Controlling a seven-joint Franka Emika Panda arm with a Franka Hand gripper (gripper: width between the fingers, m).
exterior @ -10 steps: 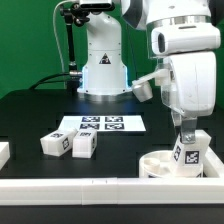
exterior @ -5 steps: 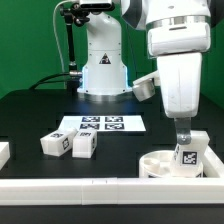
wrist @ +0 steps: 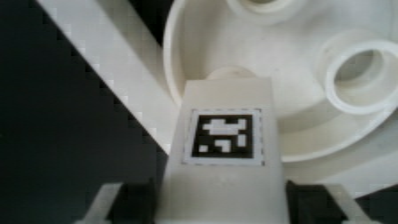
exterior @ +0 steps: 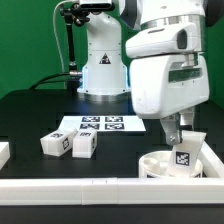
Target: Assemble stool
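The round white stool seat [exterior: 160,165] lies at the front of the exterior view's right, against the white border rail. My gripper [exterior: 178,141] is shut on a white oblong leg [exterior: 184,151] with a marker tag, holding it tilted with its lower end in the seat. In the wrist view the tagged leg [wrist: 221,150] sits between my fingers [wrist: 121,203], its far end against the seat's inner face [wrist: 294,60] near round sockets. Two more tagged legs [exterior: 55,143] [exterior: 85,145] lie on the table at the exterior view's left.
The marker board [exterior: 102,125] lies flat behind the loose legs. White border rails [exterior: 70,186] run along the front edge. The arm's base [exterior: 100,70] stands at the back. A small white block [exterior: 4,153] sits at the far left edge.
The arm has rotated at the wrist, tilting the held leg over in the seat. The loose legs have not moved.
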